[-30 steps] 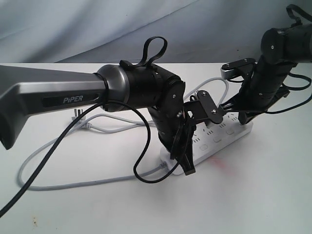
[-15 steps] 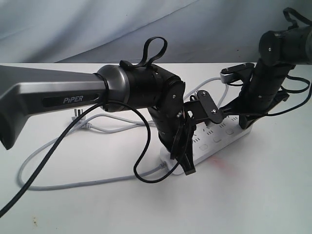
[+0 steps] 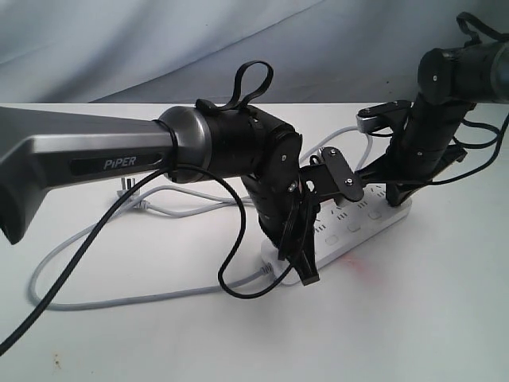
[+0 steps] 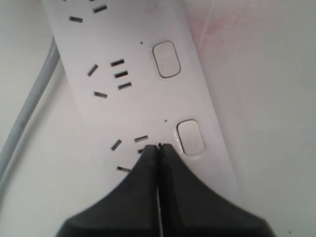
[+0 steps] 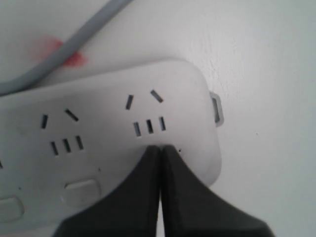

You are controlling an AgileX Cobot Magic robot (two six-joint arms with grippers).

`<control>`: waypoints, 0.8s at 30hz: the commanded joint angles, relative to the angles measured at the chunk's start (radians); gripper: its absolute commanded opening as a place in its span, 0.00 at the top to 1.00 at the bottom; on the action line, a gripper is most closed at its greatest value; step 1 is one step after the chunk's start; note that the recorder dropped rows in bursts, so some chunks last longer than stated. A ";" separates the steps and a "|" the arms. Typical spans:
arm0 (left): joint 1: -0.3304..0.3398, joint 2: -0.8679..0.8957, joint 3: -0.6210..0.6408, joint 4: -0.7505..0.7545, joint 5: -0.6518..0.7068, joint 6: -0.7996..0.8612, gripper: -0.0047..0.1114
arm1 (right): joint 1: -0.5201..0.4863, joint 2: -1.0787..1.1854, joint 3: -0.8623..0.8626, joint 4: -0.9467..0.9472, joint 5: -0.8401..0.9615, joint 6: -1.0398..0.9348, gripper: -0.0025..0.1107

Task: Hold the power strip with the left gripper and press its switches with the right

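- While the clenched, empty left gripper [image 4: 158, 146] pins the power strip [image 4: 133, 103] beneath it, switch-pressing is in hand.
- The right gripper [image 5: 160, 147], also clenched empty, seemingly covers the end switch; next calls for shifting onto the neighbouring switch [image 5: 81, 191] beside it.

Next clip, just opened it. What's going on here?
Two arms are working on a white power strip lying on the table. The left end effector, fingers shut, rests its tip on the strip near the cable end, beside a switch, pinning rather than gripping it. The right end effector, also shut, has its tip at the far end; whether it presses a switch there is hidden.
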 commanded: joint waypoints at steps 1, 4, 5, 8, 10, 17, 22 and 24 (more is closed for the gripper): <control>-0.006 0.054 0.020 -0.010 0.018 -0.011 0.96 | -0.006 0.139 0.049 -0.001 -0.041 0.006 0.98; -0.006 0.054 0.020 -0.010 0.018 -0.011 0.96 | -0.006 0.136 0.049 -0.001 -0.036 0.006 0.98; -0.006 0.054 0.020 -0.010 0.018 -0.011 0.96 | -0.006 0.136 0.049 -0.001 -0.031 0.006 0.98; -0.006 0.054 0.020 -0.010 0.018 -0.011 0.96 | -0.006 0.136 0.057 -0.001 -0.017 0.006 0.98; -0.006 0.054 0.020 -0.010 0.018 -0.011 0.96 | -0.006 0.136 0.061 -0.001 -0.032 0.006 0.98; -0.006 0.054 0.020 -0.010 0.022 -0.011 0.96 | -0.006 0.021 0.061 -0.004 -0.086 0.012 0.98; -0.006 0.054 0.020 -0.010 0.026 -0.011 0.96 | -0.006 -0.083 0.061 -0.004 -0.108 0.014 0.98; -0.006 0.054 0.020 -0.010 0.026 -0.011 0.96 | -0.006 -0.105 0.061 -0.004 -0.120 0.017 0.98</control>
